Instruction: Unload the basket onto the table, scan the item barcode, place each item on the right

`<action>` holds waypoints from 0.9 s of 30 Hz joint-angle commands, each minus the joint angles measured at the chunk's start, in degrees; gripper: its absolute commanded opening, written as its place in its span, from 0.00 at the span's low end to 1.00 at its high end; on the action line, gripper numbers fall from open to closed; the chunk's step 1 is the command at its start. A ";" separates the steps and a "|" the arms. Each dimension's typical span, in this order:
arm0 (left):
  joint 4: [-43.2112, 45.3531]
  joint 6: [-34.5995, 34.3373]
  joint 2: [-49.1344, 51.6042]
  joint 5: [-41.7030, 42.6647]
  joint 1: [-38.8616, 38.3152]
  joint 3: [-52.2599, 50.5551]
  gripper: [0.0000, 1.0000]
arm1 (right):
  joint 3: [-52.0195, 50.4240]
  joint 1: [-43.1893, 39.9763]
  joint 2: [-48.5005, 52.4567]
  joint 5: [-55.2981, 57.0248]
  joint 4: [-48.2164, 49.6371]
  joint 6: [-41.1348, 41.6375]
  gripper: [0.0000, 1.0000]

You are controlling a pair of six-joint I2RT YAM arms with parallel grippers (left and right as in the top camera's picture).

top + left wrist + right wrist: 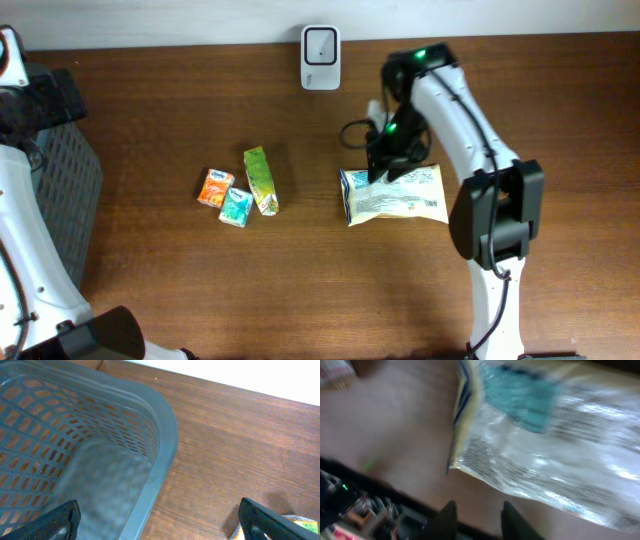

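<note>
The item, a crinkly clear and yellow snack bag (405, 195) with blue print at its left end, lies flat on the wooden table right of centre. In the right wrist view the bag (545, 445) fills the upper part, blurred, and no barcode can be made out. My right gripper (382, 165) hovers at the bag's upper left corner. Its two fingers stand a little apart (481, 522), with only bare table between them and the bag beyond their tips. A white scanner (320, 45) stands at the table's back edge. My left gripper (160, 525) is wide open over the basket's rim.
A grey mesh basket (60, 190) sits at the far left, its rim (165, 435) under the left wrist. Left of centre lie an orange carton (214, 187), a teal carton (236, 206) and a taller green carton (261, 180).
</note>
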 commanded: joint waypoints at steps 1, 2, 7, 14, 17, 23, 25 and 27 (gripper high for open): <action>0.07 0.52 -0.26 -0.17 0.22 0.68 0.99 | -7.98 2.67 -0.42 10.43 5.64 9.79 0.12; 0.07 0.52 -0.26 -0.17 0.20 0.68 0.99 | -9.07 2.67 -0.42 14.47 6.58 13.40 0.10; 0.04 0.52 -0.26 -0.17 0.20 0.68 0.99 | -12.02 2.84 -0.42 22.01 10.60 20.85 0.07; 0.07 0.52 -0.26 -0.17 0.20 0.68 0.99 | -21.62 4.22 -2.08 18.64 18.34 21.22 0.04; 0.07 0.52 -0.26 -0.17 0.20 0.68 0.99 | -19.41 1.77 -14.34 17.59 18.14 21.29 0.15; 0.07 0.52 -0.26 -0.17 0.20 0.68 0.99 | -23.19 -8.61 -24.37 18.03 5.40 21.40 0.44; 0.04 0.52 -0.26 -0.17 0.20 0.68 0.99 | -30.95 -8.48 -24.37 17.44 8.11 21.44 0.44; 0.07 0.52 -0.26 -0.17 0.20 0.68 0.99 | -37.90 -8.48 -24.37 15.69 10.86 21.44 0.44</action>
